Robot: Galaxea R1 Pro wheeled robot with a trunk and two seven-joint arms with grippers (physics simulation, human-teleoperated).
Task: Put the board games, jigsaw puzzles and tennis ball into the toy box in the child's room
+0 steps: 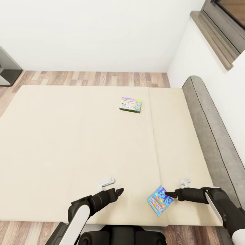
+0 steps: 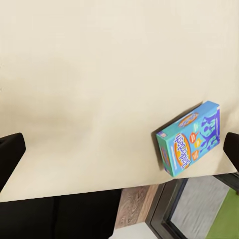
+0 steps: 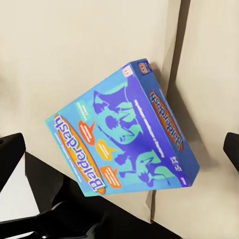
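right claw (image 1: 171,195) low, just above blue game (image 1: 159,200)

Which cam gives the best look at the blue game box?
Right wrist view: the blue game box is large there, title and artwork readable. The head view has it small near the bed's front edge, beside the right tool. The left wrist view shows it whole but small.

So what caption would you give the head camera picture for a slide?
Both grippers reach over the bed; the right gripper nears the blue board game, the green-edged board game lying farther off.
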